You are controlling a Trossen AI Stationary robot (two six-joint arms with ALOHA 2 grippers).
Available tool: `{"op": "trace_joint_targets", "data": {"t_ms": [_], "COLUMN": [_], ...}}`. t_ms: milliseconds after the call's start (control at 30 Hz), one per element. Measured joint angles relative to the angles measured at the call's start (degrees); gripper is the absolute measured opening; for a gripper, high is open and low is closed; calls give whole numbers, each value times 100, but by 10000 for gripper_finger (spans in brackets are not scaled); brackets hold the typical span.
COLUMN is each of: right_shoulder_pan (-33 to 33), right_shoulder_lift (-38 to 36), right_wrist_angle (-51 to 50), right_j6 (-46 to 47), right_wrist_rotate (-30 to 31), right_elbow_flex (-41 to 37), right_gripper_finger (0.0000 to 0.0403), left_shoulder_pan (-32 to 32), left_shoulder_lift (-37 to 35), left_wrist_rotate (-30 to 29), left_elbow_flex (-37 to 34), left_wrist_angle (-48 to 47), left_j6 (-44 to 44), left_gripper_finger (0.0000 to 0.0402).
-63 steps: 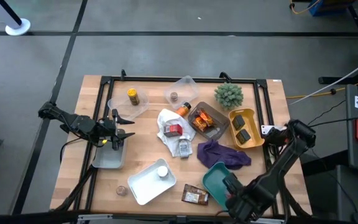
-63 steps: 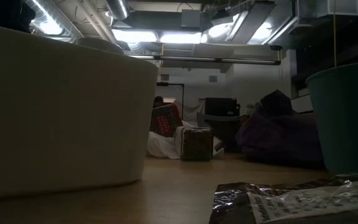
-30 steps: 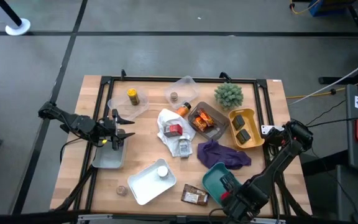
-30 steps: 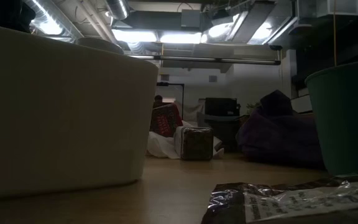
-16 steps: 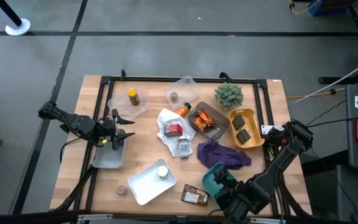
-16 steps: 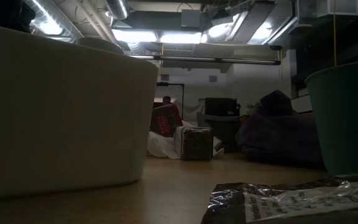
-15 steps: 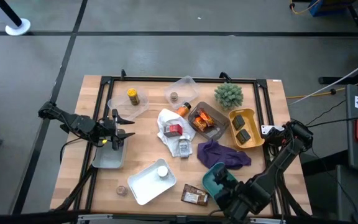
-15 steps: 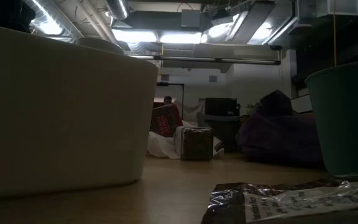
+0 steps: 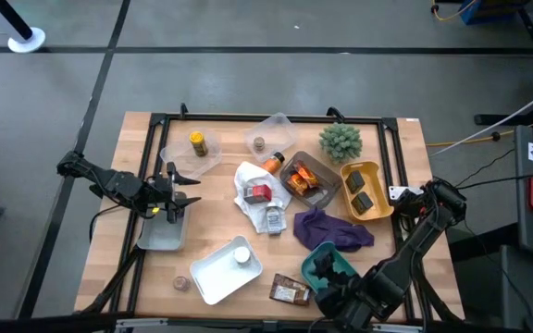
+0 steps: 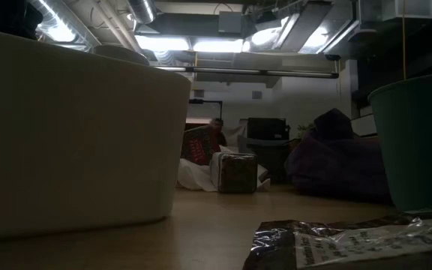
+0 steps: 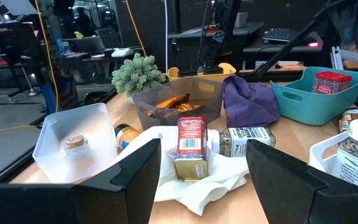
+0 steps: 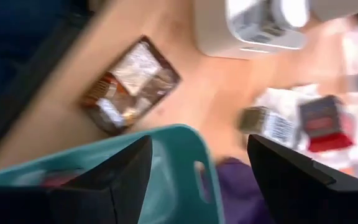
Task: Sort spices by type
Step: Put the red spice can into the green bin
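The right tool [image 12: 197,168] hung wide and empty over the teal tray [image 12: 166,149]; a brown packet [image 12: 131,84] lay just beyond it. The left tool [image 11: 201,168] gaped empty, a red box [image 11: 191,148] ahead on the white cloth [image 11: 194,186].

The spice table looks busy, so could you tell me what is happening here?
The right hand, open and empty, hangs above the teal bin near the front edge, beside a flat brown packet. The left hand, also open, waits over the grey tray. Jars and a red box lie unsorted on the white cloth mid-table.
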Motion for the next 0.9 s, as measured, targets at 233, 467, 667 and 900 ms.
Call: {"op": "trace_joint_targets", "data": {"t_ms": [233, 467, 667, 900], "right_shoulder_pan": [-22, -413, -1177, -2294], "right_shoulder_lift": [0, 0, 0, 0], "right_wrist_angle": [-276, -414, -355, 84], "right_j6": [-67, -90, -84, -69], "right_wrist_rotate": [838, 1171, 1269, 591], "right_elbow_flex": [0, 0, -1, -2], "right_gripper_finger": [264, 264, 264, 264], "left_shoulder_pan": [0, 0, 0, 0], "left_shoulder_lift": [-1, 1, 0, 1], "left_wrist_rotate": [0, 0, 0, 0], "left_elbow_flex": [1, 1, 0, 0], "left_wrist_angle": [0, -1, -1, -1], "left_j6": [0, 0, 0, 0], "left_gripper_finger": [224, 224, 224, 224]}}
